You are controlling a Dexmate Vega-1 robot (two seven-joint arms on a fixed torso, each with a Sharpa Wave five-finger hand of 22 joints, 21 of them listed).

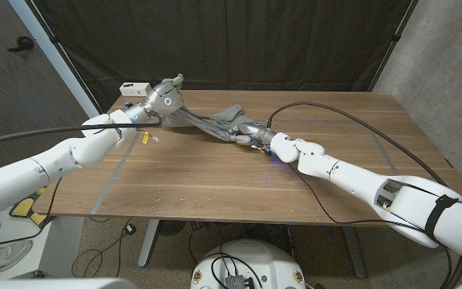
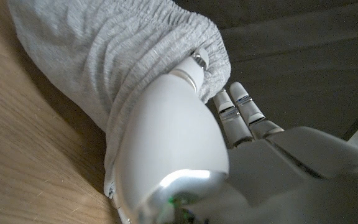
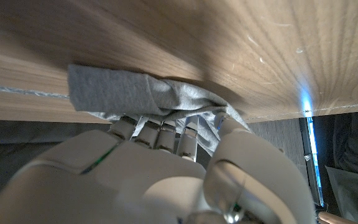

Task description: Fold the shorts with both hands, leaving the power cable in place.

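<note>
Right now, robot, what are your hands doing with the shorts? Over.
Left hand grips the grey shorts at the waistband. Right hand grips the other end. Shorts stretched between them at the table's far side. Black power cable lies beside the right arm, untouched.

R hand (image 3: 166,180) gripping grey shorts (image 3: 123,93)

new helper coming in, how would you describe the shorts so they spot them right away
Look at the far half of the wooden table, between the two white robot arms. The shorts are the bunched grey cloth stretched there, with the left hand gripping one end and the right hand the other. Nothing else there is soft fabric; the black power cable beside them is thin.
</note>
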